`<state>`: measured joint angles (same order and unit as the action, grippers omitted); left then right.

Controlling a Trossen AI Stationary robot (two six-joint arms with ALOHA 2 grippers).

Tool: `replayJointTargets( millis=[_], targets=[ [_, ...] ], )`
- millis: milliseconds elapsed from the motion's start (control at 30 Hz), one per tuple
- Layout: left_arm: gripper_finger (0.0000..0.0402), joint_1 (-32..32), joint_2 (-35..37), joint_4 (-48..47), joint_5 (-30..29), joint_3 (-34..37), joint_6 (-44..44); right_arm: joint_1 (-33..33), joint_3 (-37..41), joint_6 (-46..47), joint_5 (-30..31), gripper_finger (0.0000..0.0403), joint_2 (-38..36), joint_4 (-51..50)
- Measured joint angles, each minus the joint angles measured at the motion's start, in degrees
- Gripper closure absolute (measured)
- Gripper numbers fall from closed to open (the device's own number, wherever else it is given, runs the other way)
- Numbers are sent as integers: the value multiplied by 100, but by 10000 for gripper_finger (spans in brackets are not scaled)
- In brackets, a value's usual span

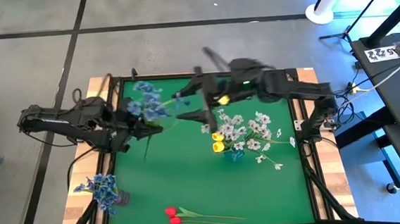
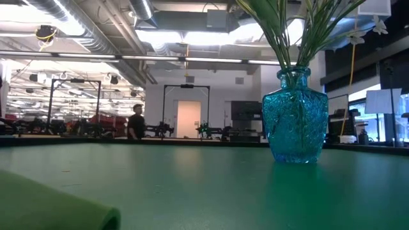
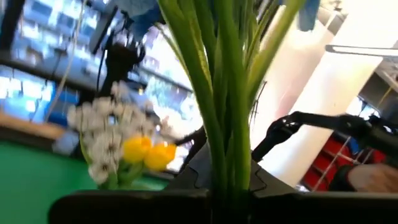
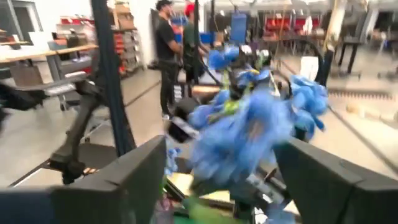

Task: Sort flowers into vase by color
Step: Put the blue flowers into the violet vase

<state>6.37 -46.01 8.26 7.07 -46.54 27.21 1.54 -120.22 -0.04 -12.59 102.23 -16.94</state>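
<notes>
While the right jaws gape, the left jaws (image 1: 139, 127) apparently clamp blue flowers' (image 1: 148, 101) stems.

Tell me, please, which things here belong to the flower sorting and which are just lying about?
Job: blue blossoms held by left gripper; right gripper; teal vase with white and yellow flowers; blue bunch; red tulips.
Lying about: cables; white post.

blue blossoms (image 4: 249, 134) smeared by blur, teal vase's (image 2: 294, 115) stems cut off, distant person (image 2: 135, 122) indistinct
</notes>
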Motion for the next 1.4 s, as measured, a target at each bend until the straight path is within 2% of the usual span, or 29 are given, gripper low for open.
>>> replayJointTargets(
  millis=[167, 233, 400, 500, 733, 933, 1033, 1200, 1400],
  targets=[
    [398, 86, 708, -135, 1, -2, -652, 270, -2, -215, -2, 75, -471, -202],
    [398, 169, 1042, -362, 52, -4, -718, 398, 0, -220, 69, 74, -601, -324],
    [399, 343, 1809, -718, 688, -7, -352, 758, -5, 50, 451, 87, -673, -789],
    [400, 519, 2076, -883, 938, -11, -348, 995, 0, 309, 911, 98, -547, -799],
    [400, 1116, 2107, -1207, 1612, -11, -364, 1332, 0, 1154, 2466, 119, -203, -515],
    [400, 1929, 1451, -1165, 1616, -11, -1002, 1510, 0, 1976, 3182, 127, 90, -431],
    [401, 2438, 1047, -1012, 1363, -10, -1362, 1550, 0, 2273, 3260, 128, 235, -342],
    [401, 3046, 845, -977, 383, 0, -2013, 1698, 0, 2571, 3268, 128, 503, -298],
    [401, 3121, 1919, -2351, -658, -375, -2106, 1978, 0, 2817, 3405, 128, 735, -256]
  ],
)
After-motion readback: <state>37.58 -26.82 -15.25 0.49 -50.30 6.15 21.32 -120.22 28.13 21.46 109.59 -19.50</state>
